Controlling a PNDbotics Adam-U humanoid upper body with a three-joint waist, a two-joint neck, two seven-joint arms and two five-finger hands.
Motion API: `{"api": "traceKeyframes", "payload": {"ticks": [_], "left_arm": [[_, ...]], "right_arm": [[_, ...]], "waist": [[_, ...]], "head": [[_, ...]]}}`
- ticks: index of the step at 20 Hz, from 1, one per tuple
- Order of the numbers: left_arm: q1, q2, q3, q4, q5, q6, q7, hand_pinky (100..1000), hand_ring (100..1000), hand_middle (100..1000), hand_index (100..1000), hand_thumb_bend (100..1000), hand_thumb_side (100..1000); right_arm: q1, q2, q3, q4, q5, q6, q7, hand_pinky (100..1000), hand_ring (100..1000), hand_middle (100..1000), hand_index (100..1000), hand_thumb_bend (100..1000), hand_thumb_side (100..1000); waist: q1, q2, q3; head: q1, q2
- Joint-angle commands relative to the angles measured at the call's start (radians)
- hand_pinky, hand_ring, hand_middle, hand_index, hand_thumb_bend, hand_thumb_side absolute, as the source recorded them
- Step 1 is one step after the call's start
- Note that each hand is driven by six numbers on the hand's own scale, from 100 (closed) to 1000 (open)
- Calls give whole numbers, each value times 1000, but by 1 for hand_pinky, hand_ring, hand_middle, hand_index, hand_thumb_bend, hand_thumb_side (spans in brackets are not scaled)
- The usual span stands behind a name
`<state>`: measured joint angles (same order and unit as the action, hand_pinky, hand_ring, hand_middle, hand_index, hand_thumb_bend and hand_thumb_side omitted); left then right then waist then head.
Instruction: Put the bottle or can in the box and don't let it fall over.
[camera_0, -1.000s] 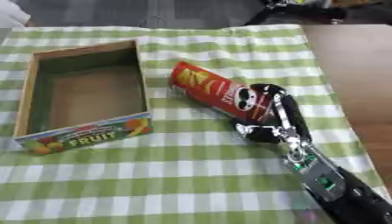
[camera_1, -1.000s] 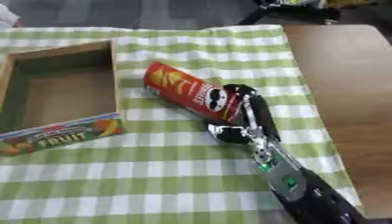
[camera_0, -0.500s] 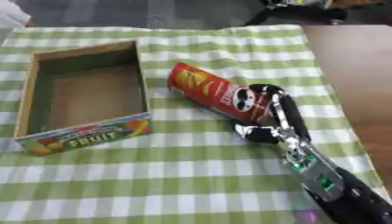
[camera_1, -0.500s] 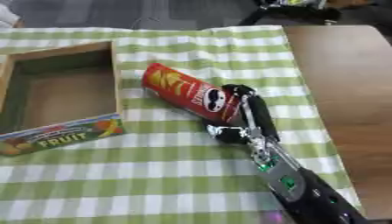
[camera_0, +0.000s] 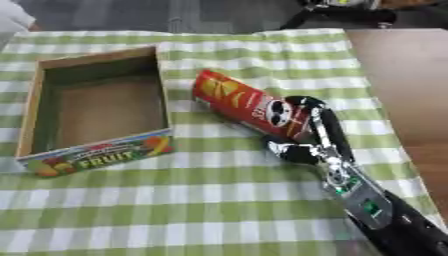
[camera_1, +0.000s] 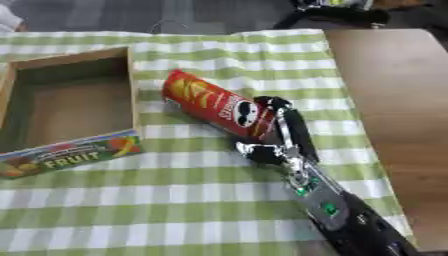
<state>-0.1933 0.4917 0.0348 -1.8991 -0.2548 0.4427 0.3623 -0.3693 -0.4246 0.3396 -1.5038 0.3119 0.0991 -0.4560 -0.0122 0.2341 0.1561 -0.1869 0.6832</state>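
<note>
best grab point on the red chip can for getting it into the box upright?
Mid-body, probably. The red chip can lies on its side, pointing away to the left, so fingers wrapped across its round wall can tip it upright. The right hand is at its near end, coming from the right. The box sits left, open-topped.

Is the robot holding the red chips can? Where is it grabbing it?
Yes. The right hand has its fingers curled round the red can at its near end, by the face picture. The can lies on its side on the checked cloth, beside the box.
</note>
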Motion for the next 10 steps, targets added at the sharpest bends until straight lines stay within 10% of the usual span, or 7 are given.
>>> {"api": "traceKeyframes", "payload": {"ticks": [1,10], "left_arm": [[-8,17,10,-19,1,1,-1,619,632,624,728,100,657],[-7,19,10,-19,0,1,-2,621,632,625,728,100,656]], "right_arm": [[-16,-23,-5,-13,-14,-15,-18,100,359,256,431,514,100],[-16,-33,-5,-38,-11,-44,-62,100,318,190,376,490,100]], "waist": [[-1,-7,1],[0,-9,-2]], "head": [[-3,-13],[-1,-11]]}}
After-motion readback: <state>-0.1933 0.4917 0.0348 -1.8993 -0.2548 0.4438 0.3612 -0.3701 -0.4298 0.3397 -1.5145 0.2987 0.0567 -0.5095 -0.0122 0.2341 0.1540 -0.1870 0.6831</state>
